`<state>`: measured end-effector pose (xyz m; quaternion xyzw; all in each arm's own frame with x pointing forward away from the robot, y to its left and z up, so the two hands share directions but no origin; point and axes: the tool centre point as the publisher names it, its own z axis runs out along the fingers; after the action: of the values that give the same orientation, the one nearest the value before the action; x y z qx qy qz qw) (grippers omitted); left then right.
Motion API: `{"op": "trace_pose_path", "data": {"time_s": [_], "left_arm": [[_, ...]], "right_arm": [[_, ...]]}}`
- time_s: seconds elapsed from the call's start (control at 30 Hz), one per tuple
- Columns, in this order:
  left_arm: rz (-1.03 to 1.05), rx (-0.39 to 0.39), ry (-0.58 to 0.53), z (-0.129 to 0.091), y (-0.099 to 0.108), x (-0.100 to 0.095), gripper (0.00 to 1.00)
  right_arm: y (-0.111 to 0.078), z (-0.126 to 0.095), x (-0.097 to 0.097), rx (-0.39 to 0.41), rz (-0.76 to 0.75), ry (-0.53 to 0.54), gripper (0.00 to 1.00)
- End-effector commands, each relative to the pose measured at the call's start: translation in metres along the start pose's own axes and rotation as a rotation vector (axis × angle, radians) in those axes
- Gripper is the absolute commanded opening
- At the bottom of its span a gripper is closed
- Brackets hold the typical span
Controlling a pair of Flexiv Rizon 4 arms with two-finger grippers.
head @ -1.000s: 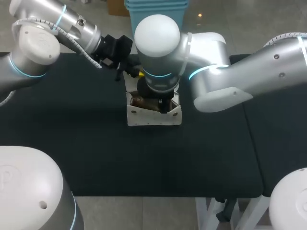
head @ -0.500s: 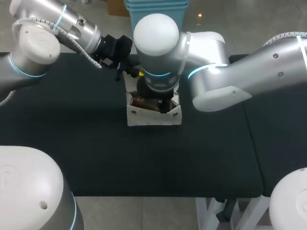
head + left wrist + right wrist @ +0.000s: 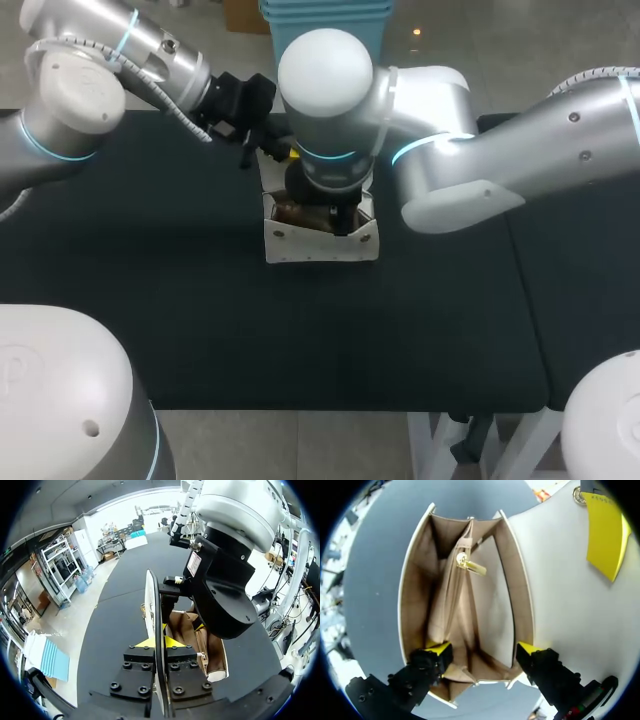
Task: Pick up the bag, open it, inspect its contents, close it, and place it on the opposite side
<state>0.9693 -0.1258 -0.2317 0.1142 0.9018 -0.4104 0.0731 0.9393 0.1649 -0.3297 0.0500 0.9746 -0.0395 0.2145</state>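
Observation:
A white bag (image 3: 320, 243) with tan lining stands open at mid-table. My left gripper (image 3: 160, 642) is shut on the thin edge of the bag's raised white flap (image 3: 151, 600), at the far side of the bag in the head view (image 3: 266, 148). My right gripper (image 3: 484, 650) points down at a slant into the bag's mouth, open, with its yellow fingertips (image 3: 438, 649) spread inside the tan interior. A middle zip divider with a gold pull (image 3: 470, 565) shows between two compartments, and I see nothing else in them. The right wrist (image 3: 328, 180) hides most of the bag from above.
The black table (image 3: 200, 320) stretches to the left and front of the bag. A second black table section (image 3: 585, 280) adjoins at the right. Both arms crowd the space over and behind the bag.

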Motion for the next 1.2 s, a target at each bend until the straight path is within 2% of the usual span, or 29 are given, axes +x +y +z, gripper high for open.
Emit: {"op": "trace_pose_path", "data": {"time_s": [0.03,0.27,0.3,0.37,0.43,0.6,0.67,0.83,0.93,1.0,1.07,1.1,1.2], "left_arm": [[0.001,0.005,0.002,-0.002,0.0,0.001,0.0],[0.001,0.005,0.002,-0.002,0.0,0.001,0.0],[0.001,0.005,0.002,-0.002,0.0,0.001,0.0],[0.001,0.005,0.002,-0.002,0.0,0.001,0.0],[0.001,0.005,0.002,-0.002,0.0,0.001,0.0],[0.001,0.005,0.002,-0.002,0.0,0.001,0.0],[0.001,0.005,0.002,-0.002,0.0,0.001,0.0],[0.001,0.005,0.002,-0.002,0.0,0.001,0.0],[0.001,0.005,0.002,-0.002,0.0,0.001,0.0],[0.001,0.005,0.002,-0.002,0.0,0.001,0.0],[0.001,0.005,0.002,-0.002,0.0,0.001,0.0],[0.001,0.005,0.002,-0.002,0.0,0.001,0.0],[0.001,0.005,0.002,-0.002,0.0,0.001,0.0]], "right_arm": [[0.0,0.006,0.001,0.001,0.001,-0.003,1.0],[0.0,0.005,0.001,-0.003,0.003,-0.005,1.0],[0.0,0.005,0.0,-0.005,0.004,-0.006,0.92],[0.001,0.004,-0.001,-0.008,0.009,-0.011,0.51],[0.0,0.001,-0.003,-0.018,0.02,-0.021,0.44],[-0.002,-0.019,-0.012,-0.05,0.053,-0.08,0.42],[-0.003,-0.03,-0.015,-0.062,0.058,-0.109,0.35],[-0.007,-0.055,-0.021,-0.081,0.071,-0.179,0.39],[-0.009,-0.069,-0.022,-0.091,0.078,-0.226,0.37],[-0.01,-0.077,-0.021,-0.094,0.083,-0.257,0.3],[-0.012,-0.086,-0.019,-0.102,0.083,-0.286,0.07],[-0.013,-0.09,-0.018,-0.107,0.086,-0.299,0.0],[-0.018,-0.103,-0.015,-0.125,0.102,-0.34,0.0]]}}
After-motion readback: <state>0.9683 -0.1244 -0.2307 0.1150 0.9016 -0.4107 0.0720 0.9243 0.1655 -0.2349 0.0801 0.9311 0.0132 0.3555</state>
